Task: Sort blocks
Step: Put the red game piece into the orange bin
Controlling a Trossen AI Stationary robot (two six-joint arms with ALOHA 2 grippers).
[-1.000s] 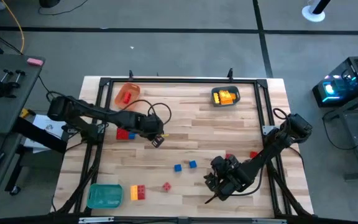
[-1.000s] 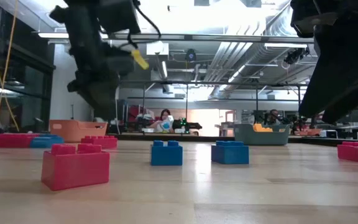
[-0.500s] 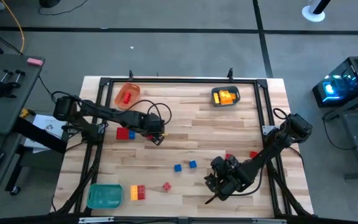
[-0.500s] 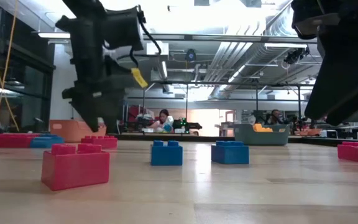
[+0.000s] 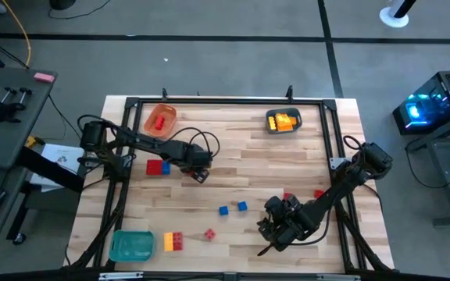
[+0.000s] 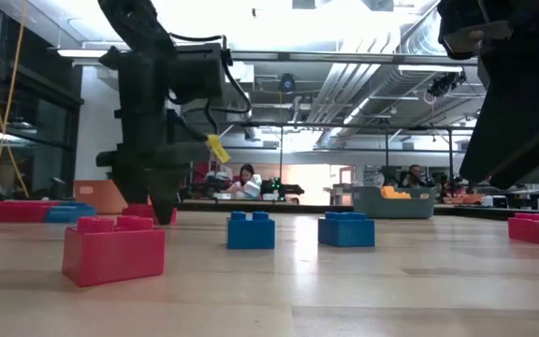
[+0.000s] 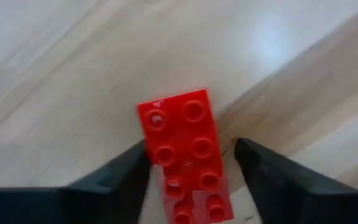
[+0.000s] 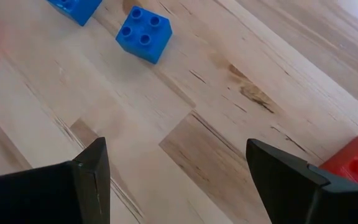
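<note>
A red eight-stud block [image 7: 180,134] lies flat on the wooden table, studs up. My left gripper [image 7: 191,146] points straight down over it, left of the table's middle [image 5: 198,173], open, one finger on each long side, low over the table [image 6: 162,201]. In the high view the gripper hides this block. My right gripper [image 5: 276,230] hangs open and still over bare wood at the near right [image 8: 176,180]. Two blue blocks [image 5: 223,210] [image 5: 242,206] lie near the middle, and a red and a blue block [image 5: 157,167] touch at the left.
An orange tray [image 5: 160,119] with a red block stands far left, a dark tray [image 5: 283,121] with yellow blocks far right, and a green tray [image 5: 131,246] near left. Yellow and red blocks [image 5: 173,241] and a red block [image 5: 209,233] lie near the front; two red blocks [image 5: 287,195] [image 5: 319,193] lie at the right.
My left gripper has come down toward the table, over the red block, and its fingers now reach nearly to the table top. The blocks and my right arm have kept still.
</note>
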